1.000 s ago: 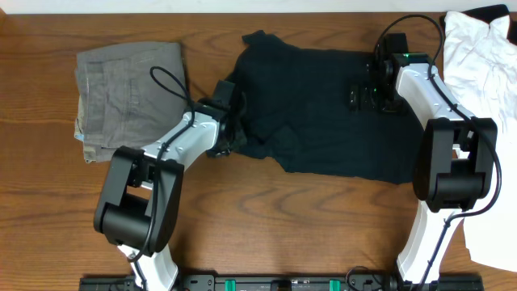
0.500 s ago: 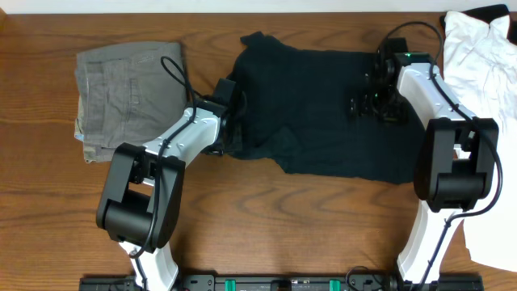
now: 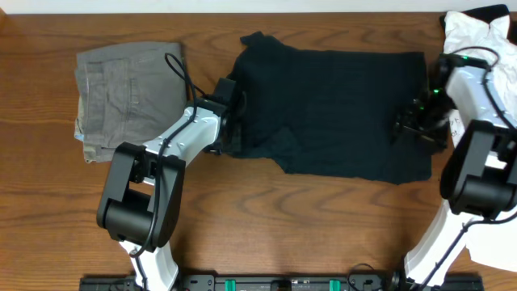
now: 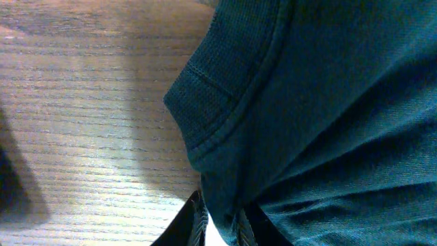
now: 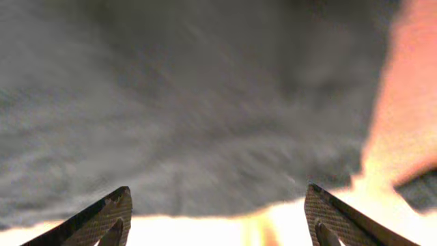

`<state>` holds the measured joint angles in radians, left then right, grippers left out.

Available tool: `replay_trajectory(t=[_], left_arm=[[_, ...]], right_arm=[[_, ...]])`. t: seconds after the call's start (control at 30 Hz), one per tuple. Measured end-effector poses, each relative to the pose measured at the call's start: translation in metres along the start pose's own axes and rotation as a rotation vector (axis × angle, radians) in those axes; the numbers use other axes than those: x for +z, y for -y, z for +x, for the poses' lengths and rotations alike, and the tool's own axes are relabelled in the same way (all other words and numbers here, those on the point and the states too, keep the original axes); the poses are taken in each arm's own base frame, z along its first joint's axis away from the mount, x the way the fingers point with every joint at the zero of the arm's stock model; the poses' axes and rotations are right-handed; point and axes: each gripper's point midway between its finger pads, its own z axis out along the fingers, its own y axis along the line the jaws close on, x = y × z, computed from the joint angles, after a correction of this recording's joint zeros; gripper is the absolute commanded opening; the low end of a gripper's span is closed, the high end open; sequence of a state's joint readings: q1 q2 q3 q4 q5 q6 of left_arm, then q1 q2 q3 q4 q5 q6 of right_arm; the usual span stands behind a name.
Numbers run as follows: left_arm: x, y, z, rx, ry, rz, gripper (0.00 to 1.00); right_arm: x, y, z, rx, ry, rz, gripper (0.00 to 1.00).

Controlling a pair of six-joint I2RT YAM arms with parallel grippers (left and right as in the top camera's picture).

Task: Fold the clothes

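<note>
The clothes, a black T-shirt (image 3: 339, 105), lie spread across the middle of the wooden table (image 3: 48, 202). My left gripper (image 3: 230, 125) sits at the shirt's left edge. In the left wrist view a fold of the hemmed fabric (image 4: 225, 137) hangs between its fingers (image 4: 198, 222), which stand only slightly apart, with a slit of light beside one finger. My right gripper (image 3: 410, 125) hovers at the shirt's right edge. Seen from the right wrist, the gripper (image 5: 218, 219) is open wide, nothing between the fingers, and the blurred shirt edge (image 5: 205, 123) lies just ahead.
Folded grey-green trousers (image 3: 125, 93) lie at the left, close to the left arm. A white garment (image 3: 477, 48) is heaped at the far right, reaching down to the front right corner (image 3: 493, 234), right beside the right arm.
My right gripper has swung from the shirt's upper right part out to its right edge, jaws narrowing a little. The left gripper's jaws have eased apart slightly; the shirt lies as before.
</note>
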<state>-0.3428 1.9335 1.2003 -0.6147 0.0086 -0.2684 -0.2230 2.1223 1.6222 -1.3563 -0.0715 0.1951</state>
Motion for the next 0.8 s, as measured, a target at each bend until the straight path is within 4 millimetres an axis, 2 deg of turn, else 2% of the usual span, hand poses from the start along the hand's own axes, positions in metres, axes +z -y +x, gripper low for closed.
replay_trajectory(t=[0.07,0.17,0.23,0.27,0.4,0.5,0.63,0.7,0.8], left_arm=[[0.0,0.0,0.0,0.004,0.0,-0.001,0.17],[0.0,0.0,0.0,0.004,0.0,-0.002,0.17],[0.0,0.0,0.0,0.004,0.001,-0.002,0.17],[0.0,0.0,0.0,0.004,0.001,-0.002,0.21],[0.0,-0.002,0.0,0.007,0.002,-0.009,0.21],[0.0,-0.002,0.0,0.007,0.002,-0.009,0.21],[0.0,-0.002,-0.001,0.007,0.002,-0.009,0.21],[0.0,-0.002,-0.001,0.007,0.003,-0.012,0.21],[0.0,-0.004,-0.001,0.007,0.007,-0.022,0.21]], right_arm=[[-0.003,0.009,0.0,0.025,0.003,0.011,0.76],[0.0,0.013,-0.006,0.038,0.031,0.014,0.6],[0.007,0.014,-0.006,0.056,0.033,0.016,0.5],[0.012,0.015,-0.005,0.063,0.028,0.018,0.44],[0.035,0.019,-0.001,0.088,0.019,0.028,0.24],[0.046,0.021,0.001,0.112,0.018,0.035,0.18],[0.044,0.023,-0.007,0.133,0.08,0.039,0.19],[0.041,0.023,-0.017,0.136,0.131,0.037,0.19],[0.032,0.02,-0.043,0.133,0.248,0.022,0.2]])
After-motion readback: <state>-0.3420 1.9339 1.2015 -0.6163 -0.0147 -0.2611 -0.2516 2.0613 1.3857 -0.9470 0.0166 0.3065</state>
